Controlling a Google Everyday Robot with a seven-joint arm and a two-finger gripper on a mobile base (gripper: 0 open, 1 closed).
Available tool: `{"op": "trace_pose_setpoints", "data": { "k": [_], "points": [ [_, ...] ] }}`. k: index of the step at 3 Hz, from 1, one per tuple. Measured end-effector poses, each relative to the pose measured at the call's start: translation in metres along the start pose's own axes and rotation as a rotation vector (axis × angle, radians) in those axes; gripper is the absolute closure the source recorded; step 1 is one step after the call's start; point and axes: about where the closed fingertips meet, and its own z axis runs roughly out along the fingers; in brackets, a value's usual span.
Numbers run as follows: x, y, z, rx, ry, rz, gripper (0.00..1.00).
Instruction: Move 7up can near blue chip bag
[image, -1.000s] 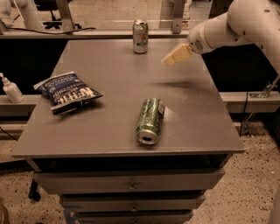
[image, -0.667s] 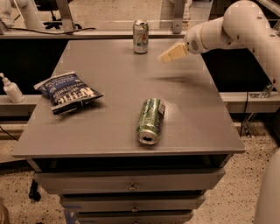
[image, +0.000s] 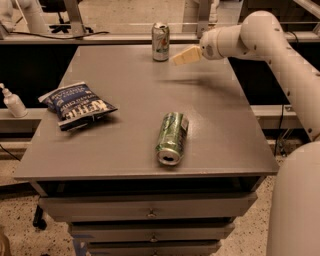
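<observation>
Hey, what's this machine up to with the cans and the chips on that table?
A robot arm is stretched over the far end of the grey table. Its gripper hovers just right of the upright 7up can, not yet holding it. The blue chip bag lies at the table's left side, well apart from that can. A green can lies on its side near the front.

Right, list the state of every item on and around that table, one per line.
7up can: upright, far edge.
green can: on its side, centre.
blue chip bag: lying flat, left side.
gripper: in the air just right of 7up can, holding nothing.
drawers: shut.
</observation>
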Motion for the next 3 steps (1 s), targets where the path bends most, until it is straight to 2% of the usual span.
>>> {"op": "trace_pose_setpoints", "data": {
  "k": [1,2,3],
  "points": [
    [-0.016,0.008,0.023,-0.012,-0.046,0.0,0.0],
    [-0.023,0.019,0.045,-0.01,-0.064,-0.022,0.0],
    [-0.021,0.02,0.067,0.019,-0.07,-0.051,0.0]
  ]
}}
